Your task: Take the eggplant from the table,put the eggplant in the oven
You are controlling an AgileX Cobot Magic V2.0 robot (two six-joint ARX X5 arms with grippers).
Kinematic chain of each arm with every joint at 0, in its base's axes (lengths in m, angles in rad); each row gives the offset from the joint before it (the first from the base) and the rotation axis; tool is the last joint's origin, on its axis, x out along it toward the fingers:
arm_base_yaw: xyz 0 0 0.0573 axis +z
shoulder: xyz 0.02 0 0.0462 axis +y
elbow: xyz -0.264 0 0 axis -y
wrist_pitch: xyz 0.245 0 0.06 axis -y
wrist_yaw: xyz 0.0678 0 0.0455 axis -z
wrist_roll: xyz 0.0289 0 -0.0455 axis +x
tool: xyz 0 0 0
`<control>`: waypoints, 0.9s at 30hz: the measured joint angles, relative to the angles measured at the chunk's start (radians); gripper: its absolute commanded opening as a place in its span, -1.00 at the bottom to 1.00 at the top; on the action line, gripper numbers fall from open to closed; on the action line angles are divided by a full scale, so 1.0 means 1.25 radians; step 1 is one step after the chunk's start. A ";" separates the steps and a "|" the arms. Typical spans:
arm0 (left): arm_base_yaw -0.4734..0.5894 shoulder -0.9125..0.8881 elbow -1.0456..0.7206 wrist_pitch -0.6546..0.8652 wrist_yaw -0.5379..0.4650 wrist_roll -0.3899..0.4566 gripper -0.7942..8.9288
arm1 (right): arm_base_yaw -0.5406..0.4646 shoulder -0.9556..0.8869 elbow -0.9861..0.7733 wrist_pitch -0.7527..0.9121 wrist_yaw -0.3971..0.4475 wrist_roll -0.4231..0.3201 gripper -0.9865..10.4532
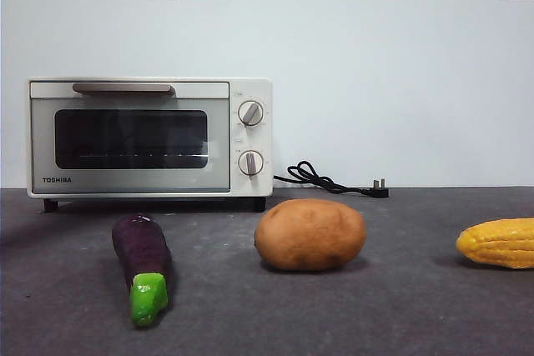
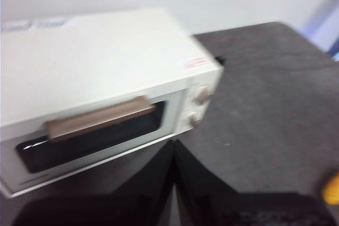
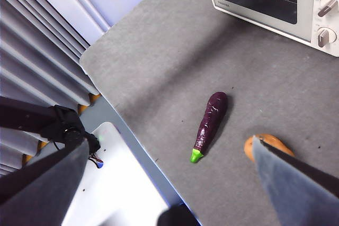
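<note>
The dark purple eggplant (image 1: 142,260) lies on the grey table (image 1: 400,314) in front of the oven, its green cap toward the camera. The cream Toshiba oven (image 1: 150,137) stands at the back left with its door closed. No gripper shows in the front view. In the right wrist view the eggplant (image 3: 211,121) lies well below my right gripper (image 3: 169,142), which is open and high above the table. My left gripper (image 2: 174,151) hovers before the oven (image 2: 100,72), jaws pressed together and holding nothing.
A brown potato (image 1: 309,235) sits right of the eggplant, and a yellow corn cob (image 1: 499,243) lies at the far right. The oven's black cord and plug (image 1: 334,181) rest behind the potato. The table's edge (image 3: 114,107) runs close to the eggplant's outer side.
</note>
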 measured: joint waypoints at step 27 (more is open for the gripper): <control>0.055 0.359 0.000 0.317 0.042 -0.021 -0.85 | 0.005 0.061 0.000 0.003 0.013 -0.015 0.27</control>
